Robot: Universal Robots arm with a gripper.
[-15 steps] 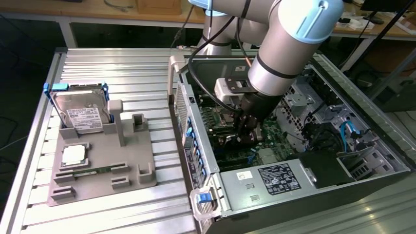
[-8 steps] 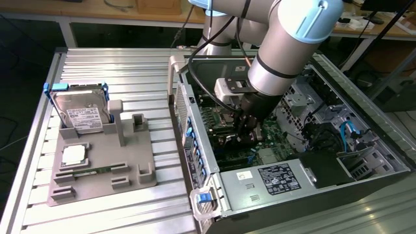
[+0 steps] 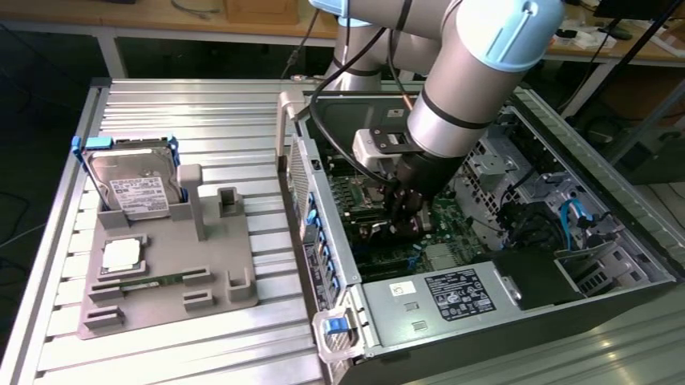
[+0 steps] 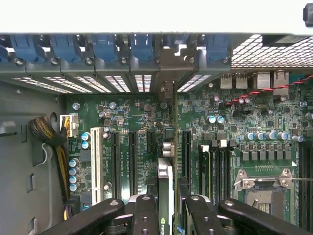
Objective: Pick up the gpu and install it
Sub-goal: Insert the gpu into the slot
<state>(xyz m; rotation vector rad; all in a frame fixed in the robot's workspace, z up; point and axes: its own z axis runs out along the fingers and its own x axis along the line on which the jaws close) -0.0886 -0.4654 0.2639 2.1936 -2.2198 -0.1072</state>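
Note:
The gpu (image 4: 165,191) appears edge-on in the wrist view, a thin card standing upright over the motherboard (image 4: 127,122) between the long black expansion slots. Its metal end bracket (image 4: 168,61) reaches the row of rear slot openings of the case. My gripper (image 4: 168,215) is shut on the gpu, one black finger (image 4: 145,215) on each side of the card. Whether the card's edge sits fully in a slot I cannot tell. In the exterior view my gripper (image 3: 402,215) reaches down into the open computer case (image 3: 321,241), low over the board.
Blue latches (image 4: 105,46) line the case's rear wall. The CPU socket (image 4: 261,188), a cable bundle (image 4: 49,137) and the power supply (image 3: 450,293) crowd the inside of the case. At the exterior view's left, a grey holder (image 3: 220,277) carries a blue-framed hard drive (image 3: 134,188) and a memory stick (image 3: 144,281).

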